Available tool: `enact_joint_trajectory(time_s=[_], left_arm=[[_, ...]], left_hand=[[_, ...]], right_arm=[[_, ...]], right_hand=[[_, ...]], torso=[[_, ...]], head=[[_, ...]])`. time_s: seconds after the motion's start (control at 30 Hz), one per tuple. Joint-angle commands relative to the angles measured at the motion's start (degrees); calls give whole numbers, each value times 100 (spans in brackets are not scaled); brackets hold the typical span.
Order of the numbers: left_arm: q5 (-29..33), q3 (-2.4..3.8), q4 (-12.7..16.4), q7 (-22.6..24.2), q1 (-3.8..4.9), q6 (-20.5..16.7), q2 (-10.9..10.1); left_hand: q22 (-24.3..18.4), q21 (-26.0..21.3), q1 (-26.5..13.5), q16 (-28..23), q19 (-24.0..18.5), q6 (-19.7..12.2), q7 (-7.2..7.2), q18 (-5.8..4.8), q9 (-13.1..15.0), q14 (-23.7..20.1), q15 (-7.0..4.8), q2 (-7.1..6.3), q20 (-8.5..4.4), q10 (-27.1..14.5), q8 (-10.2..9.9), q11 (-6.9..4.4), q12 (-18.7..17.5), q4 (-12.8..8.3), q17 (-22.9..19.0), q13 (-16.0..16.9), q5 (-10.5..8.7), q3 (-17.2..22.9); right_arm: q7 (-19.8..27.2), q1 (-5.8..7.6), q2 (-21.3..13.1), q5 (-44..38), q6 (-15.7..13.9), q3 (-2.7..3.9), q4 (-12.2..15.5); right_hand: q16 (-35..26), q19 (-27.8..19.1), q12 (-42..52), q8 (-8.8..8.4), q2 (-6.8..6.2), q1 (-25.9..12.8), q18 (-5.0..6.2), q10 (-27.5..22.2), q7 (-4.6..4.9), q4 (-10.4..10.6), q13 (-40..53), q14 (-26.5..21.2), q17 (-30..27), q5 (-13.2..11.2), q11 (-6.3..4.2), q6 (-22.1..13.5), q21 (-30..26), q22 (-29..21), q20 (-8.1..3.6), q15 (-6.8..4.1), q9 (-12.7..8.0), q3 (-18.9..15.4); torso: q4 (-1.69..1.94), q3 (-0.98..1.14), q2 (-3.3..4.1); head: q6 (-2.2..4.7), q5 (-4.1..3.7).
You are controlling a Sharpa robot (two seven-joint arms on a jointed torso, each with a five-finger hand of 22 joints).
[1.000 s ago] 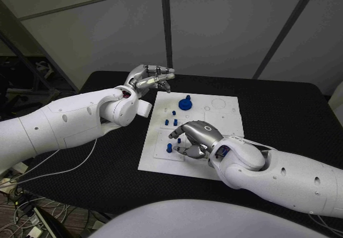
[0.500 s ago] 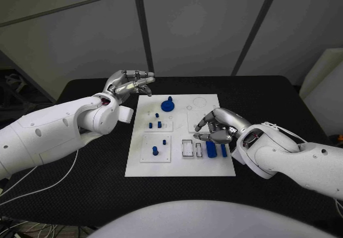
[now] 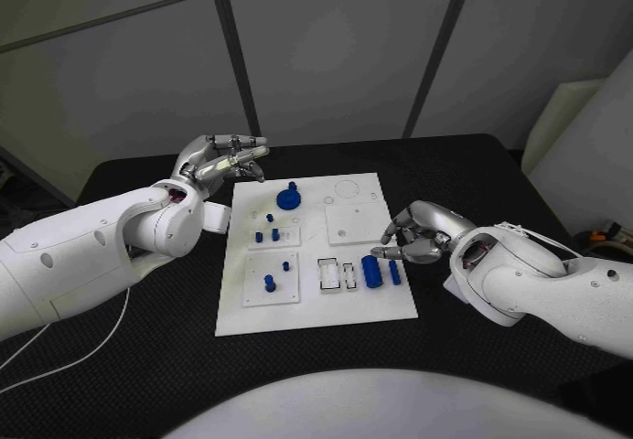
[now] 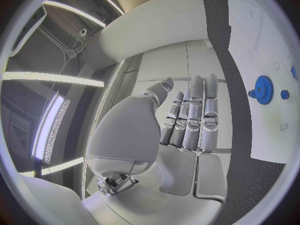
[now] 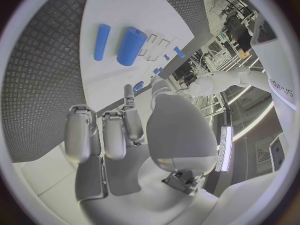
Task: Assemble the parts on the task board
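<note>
The white task board (image 3: 310,306) lies in the middle of the table. On it a blue gear (image 3: 289,195) stands near the far edge, several small blue pegs (image 3: 269,235) stand in the left plates, and a thick blue cylinder (image 3: 372,272) lies beside a thin one (image 3: 396,273). My left hand (image 3: 221,157) hovers off the board's far left corner, fingers straight and side by side (image 4: 190,117), holding nothing. My right hand (image 3: 420,236) hangs just off the board's right edge, beside the cylinders (image 5: 131,46), with its fingers (image 5: 115,132) curled in on nothing.
The black table (image 3: 475,174) runs wide around the board on every side. Pale wall panels stand behind its far edge. A white cable trails off the table at the near left.
The camera has shifted. My right hand has drawn back from over the board's near left part to just past its right edge, uncovering the two cylinders. The left hand stays by the far corner.
</note>
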Motion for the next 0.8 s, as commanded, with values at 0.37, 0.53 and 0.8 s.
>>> enact_joint_trajectory(time_s=[0.37, 0.53, 0.8], left_arm=[[4, 3, 13, 66, 0, 38, -23], [4, 3, 19, 64, -1, 40, -28], [4, 3, 24, 51, -1, 52, -47]], left_hand=[[2, 7, -13, -28, 19, -43, 7, -29, 3, -22, 13, 1, 19, -29, 24, 1, 40, 17, -8, -6, 19, -37], [2, 7, -13, -28, 19, -43, 7, -29, 3, -22, 13, 1, 19, -29, 24, 1, 40, 17, -8, -6, 19, -37], [2, 7, -13, -28, 19, -43, 7, -29, 3, -22, 13, 1, 19, -29, 24, 1, 40, 17, -8, -6, 19, -37]], right_arm=[[-772, -219, 264, -747, 412, -12, -92], [-816, -270, 334, -760, 496, -14, -136], [-957, -314, 411, -850, 722, -16, -202]], right_hand=[[56, 57, -23, 124, 125, -98, -114, -10, 11, 70, 8, 417, 664, -78, 12, -190, 42, 167, 14, 15, 141, -288], [65, 60, -24, 139, 146, -106, -116, -10, 10, 69, 13, 420, 681, -82, 11, -194, 47, 176, 15, 16, 156, -303], [75, 67, -43, 176, 194, -133, -120, -24, 8, 71, 6, 424, 699, -95, 11, -209, 58, 197, 16, 17, 191, -342]], torso=[[12, -11, 12], [-2, -12, 13], [7, -11, 16]], head=[[0, 4], [0, 15], [0, 16]])
